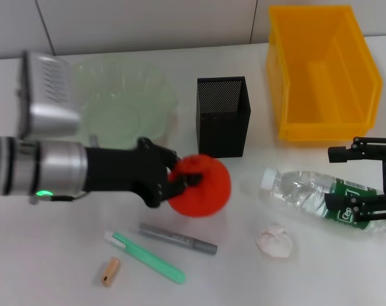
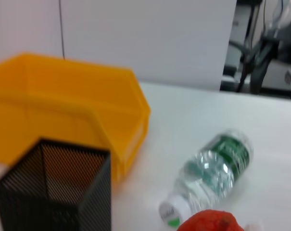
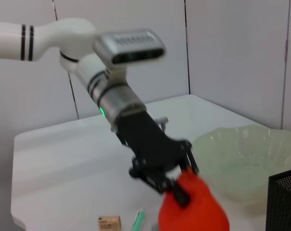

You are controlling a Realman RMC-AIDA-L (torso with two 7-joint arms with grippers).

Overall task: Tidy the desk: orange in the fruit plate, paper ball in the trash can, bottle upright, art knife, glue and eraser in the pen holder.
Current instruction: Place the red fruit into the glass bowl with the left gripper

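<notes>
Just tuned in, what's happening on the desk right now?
The left gripper is shut on the orange, between the fruit plate and the pen holder. The right gripper is open above the bottle, which lies on its side. The paper ball, eraser, a green stick and a grey stick are on the desk. The trash can looks empty.
</notes>
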